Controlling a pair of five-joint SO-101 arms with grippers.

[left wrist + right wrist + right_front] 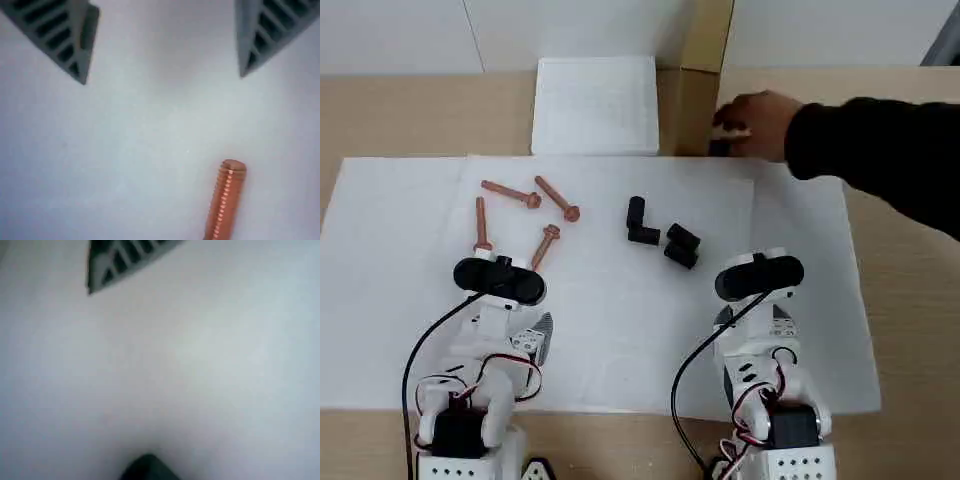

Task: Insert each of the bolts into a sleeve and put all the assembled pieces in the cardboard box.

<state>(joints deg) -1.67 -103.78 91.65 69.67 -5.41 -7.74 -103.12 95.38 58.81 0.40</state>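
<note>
— Over the table, from the high camera, what lies where?
— A white sheet covers the table. Four bolts lie loose on its far left part, none in a sleeve. The black sleeves sit clustered near the sheet's middle, apart from the bolts. The box stands past the sheet's far edge, with a white block just beside it on the left.
— And the arms?
— The left arm is at the near side, close to the nearest bolt. The right arm is beside it, close to the sleeves. A person's hand comes in from the right, at the box, with something small and dark under it.
— Left wrist camera?
— The left gripper hangs over bare sheet, jaws spread wide, nothing between them. One bolt's threaded tip pokes in, apart from both fingers.
— Right wrist camera?
— Part of the right gripper shows over the sheet, and a blurred dark shape sits at the edge; I can't tell what it is. Whether that gripper is open or closed, I can't tell either.
</note>
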